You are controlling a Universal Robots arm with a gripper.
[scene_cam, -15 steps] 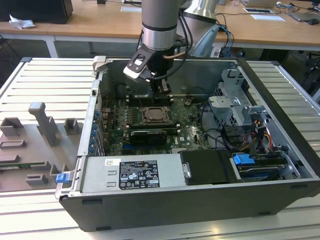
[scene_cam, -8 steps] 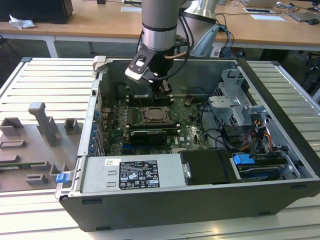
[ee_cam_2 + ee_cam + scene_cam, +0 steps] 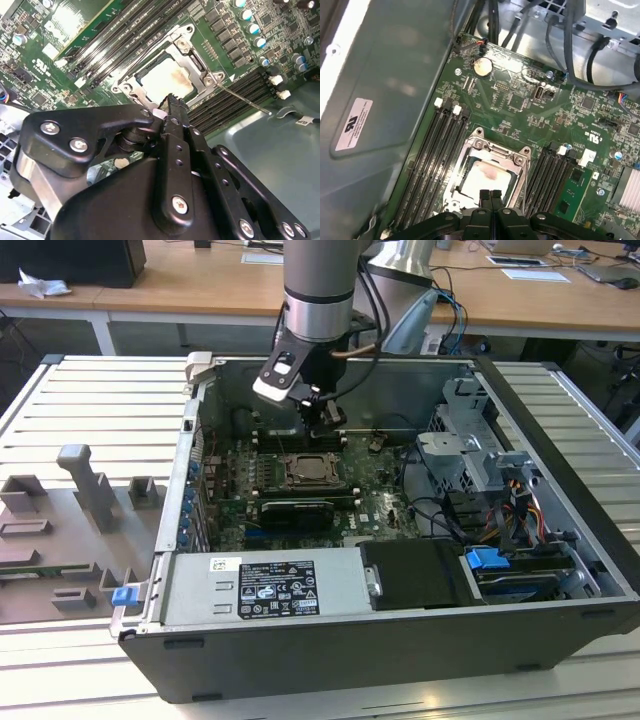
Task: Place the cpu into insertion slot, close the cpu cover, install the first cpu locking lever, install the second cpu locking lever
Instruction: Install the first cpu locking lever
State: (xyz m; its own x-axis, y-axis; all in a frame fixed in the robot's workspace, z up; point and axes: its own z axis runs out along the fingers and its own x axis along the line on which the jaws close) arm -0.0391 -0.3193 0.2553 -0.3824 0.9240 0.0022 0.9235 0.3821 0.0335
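1. Grey slatted table [image 3: 70,400] carries an open computer case [image 3: 330,650].
2. The cpu [image 3: 482,175] lies flat in the insertion slot [image 3: 292,483] on the green motherboard [image 3: 515,100], with the cpu cover [image 3: 495,150] down around it.
3. The tool [image 3: 490,194] hangs close over the cover's edge, fingers pressed together with nothing between them.
4. A thin metal lever [image 3: 245,100] sticks out from the slot's corner across the memory slots [image 3: 225,109].

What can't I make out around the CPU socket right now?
- First wrist view: the gripper hides one edge of the cpu cover.
- Second wrist view: the gripper's body hides part of the cpu, but I can tell that the thin locking lever is not latched.
- Exterior view: the insertion slot is too small for detail.
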